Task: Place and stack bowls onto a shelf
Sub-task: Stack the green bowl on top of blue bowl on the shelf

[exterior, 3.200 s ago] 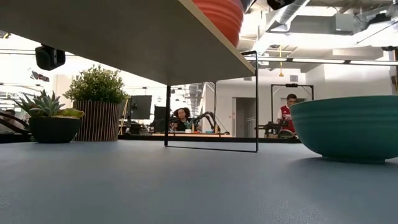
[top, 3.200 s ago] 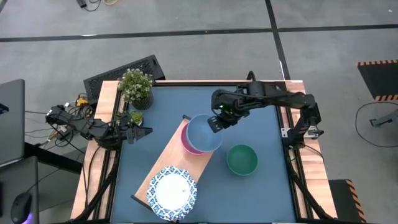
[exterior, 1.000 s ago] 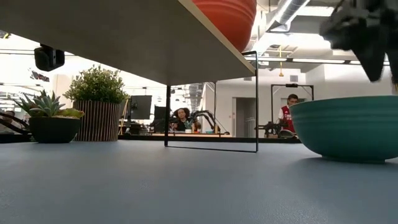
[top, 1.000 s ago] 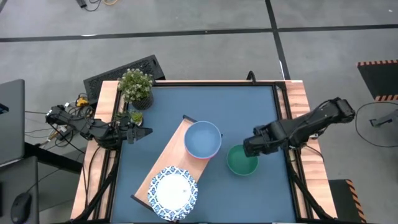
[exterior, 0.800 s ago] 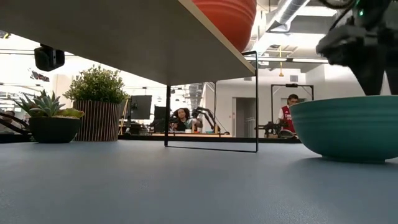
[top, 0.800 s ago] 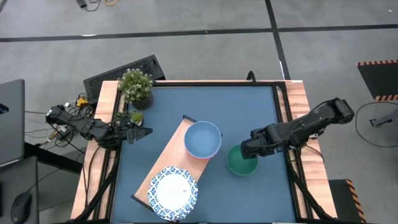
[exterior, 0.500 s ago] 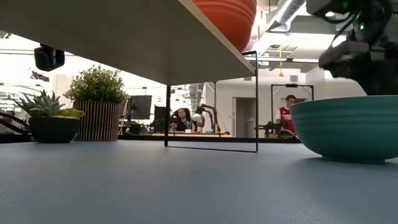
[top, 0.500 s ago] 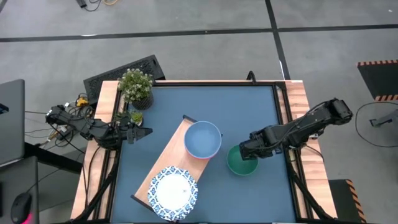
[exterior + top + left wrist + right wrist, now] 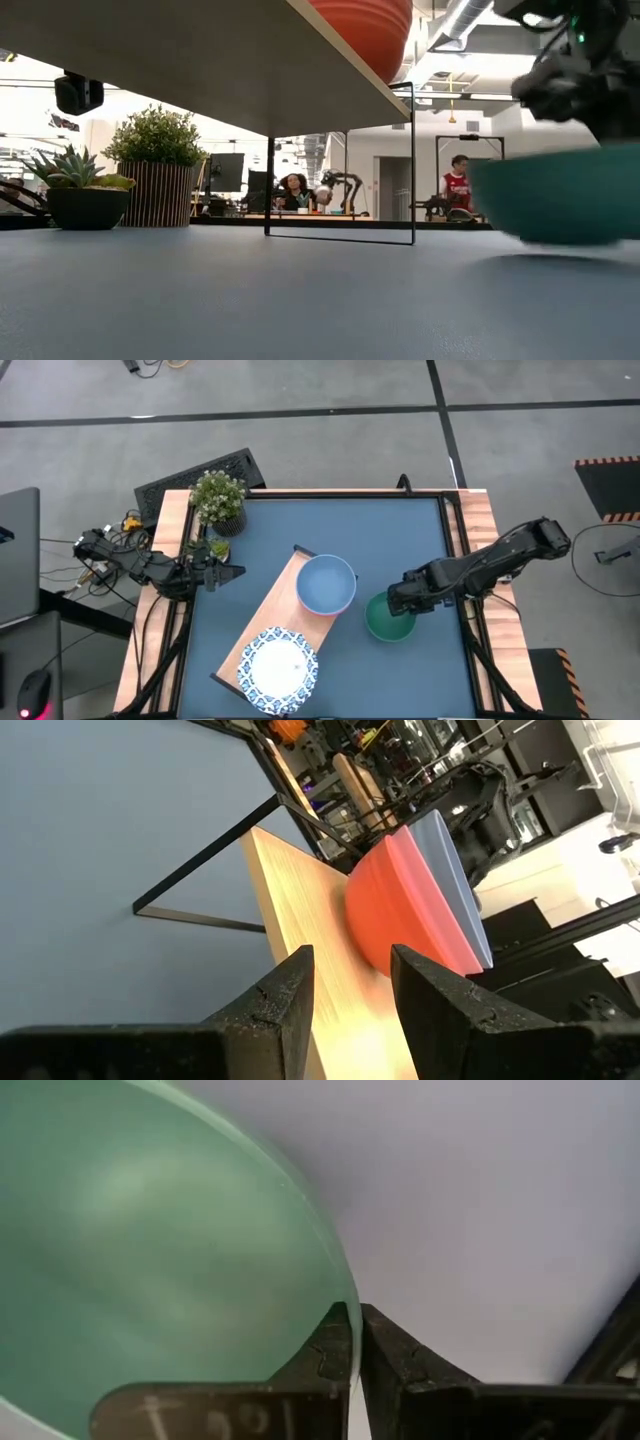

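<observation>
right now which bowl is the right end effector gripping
The teal bowl, just lifted off the tabletop beside the shelf. The right end effector pinches its rim; the other bowls sit on the shelf.

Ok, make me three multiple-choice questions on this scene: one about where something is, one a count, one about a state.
1. Where does the blue-and-white patterned bowl sit?
A. on the shelf's near end
B. on the blue tabletop beside the plants
C. inside the teal bowl

2. How many bowls are there in all?
A. two
B. four
C. six

3. What is the right pincer doing?
A. hanging open above the shelf
B. shut on the rim of the teal bowl
C. resting on a potted plant

Answers: 1 A, the high view shows it on the board's end, away from the stack. 2 B, patterned, teal, and the grey-blue bowl nested in the red bowl. 3 B, the right wrist view shows its fingers pinching the rim.
</observation>
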